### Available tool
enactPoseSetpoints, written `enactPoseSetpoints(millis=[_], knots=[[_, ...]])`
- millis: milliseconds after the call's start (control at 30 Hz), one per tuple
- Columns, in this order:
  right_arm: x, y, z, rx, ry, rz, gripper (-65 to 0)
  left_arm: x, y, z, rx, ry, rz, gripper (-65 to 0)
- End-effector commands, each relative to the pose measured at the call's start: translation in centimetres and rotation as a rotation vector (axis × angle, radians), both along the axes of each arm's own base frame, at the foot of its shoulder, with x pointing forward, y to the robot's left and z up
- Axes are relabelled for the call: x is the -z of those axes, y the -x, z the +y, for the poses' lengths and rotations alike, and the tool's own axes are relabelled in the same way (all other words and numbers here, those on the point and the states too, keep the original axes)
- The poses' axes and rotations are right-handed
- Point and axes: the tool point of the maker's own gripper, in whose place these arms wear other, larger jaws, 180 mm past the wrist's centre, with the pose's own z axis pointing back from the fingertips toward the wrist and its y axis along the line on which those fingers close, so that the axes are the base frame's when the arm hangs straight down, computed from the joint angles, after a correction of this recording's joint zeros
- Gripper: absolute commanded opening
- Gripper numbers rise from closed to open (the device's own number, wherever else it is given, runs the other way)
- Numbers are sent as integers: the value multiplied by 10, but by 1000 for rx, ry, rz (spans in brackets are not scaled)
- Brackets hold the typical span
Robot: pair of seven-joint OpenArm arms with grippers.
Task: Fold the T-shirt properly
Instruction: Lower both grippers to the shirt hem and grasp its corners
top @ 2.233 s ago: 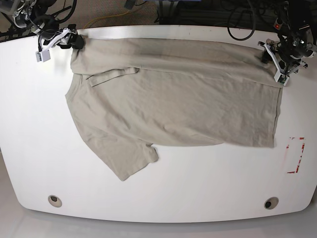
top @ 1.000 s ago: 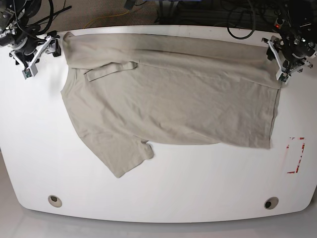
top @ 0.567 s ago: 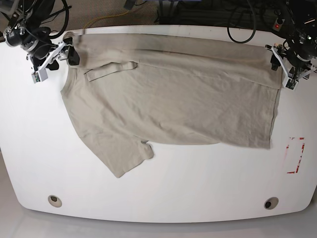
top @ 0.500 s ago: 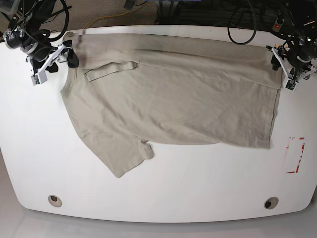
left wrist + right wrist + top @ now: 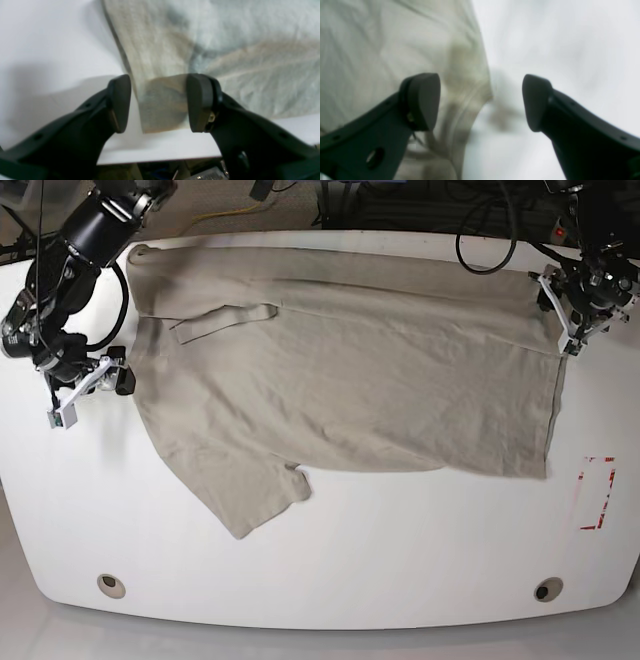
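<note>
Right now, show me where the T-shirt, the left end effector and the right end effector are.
T-shirt [image 5: 350, 380], base view, middle of the body.
left end effector [image 5: 158, 105], left wrist view, between its fingertips.
right end effector [image 5: 481, 102], right wrist view, between its fingertips.

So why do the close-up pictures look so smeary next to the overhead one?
Right wrist view: T-shirt edge and table are blurred. Left wrist view: cloth soft, dark shadows under the open jaws. Base view: sharp, evenly lit, though the table edges bow.
</note>
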Motion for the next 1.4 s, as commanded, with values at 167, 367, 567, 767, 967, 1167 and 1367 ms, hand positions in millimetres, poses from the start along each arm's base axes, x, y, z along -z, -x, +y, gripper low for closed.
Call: enactPoseSetpoints(millis=[167,367,567,767,967,1167,1367], knots=[[-6,-58,3,-33,-25,-83,-157,1,40,-4,58,-41,87,-318],[9,-82,5,-47,-46,-99,-157,-16,34,2,54,-73,39,-318],[20,-97,12,-44,-98,-100,-157,-49,11,3,69,-126,-76,-318],[32,-106,34,-84,-127,-107,-157,-69,-16,1,76,-145,-162,-318],[37,-117,70,-116,-182,-127,-157,-93,-53,5,62,-164,-269,-315],[34,-126,91,-132,-217,-148,-189,-114,-90,21,22,-231,-339,-285],[29,-132,100,-138,-233,-165,-414,-111,-137,50,-165,-169,-367,-186]])
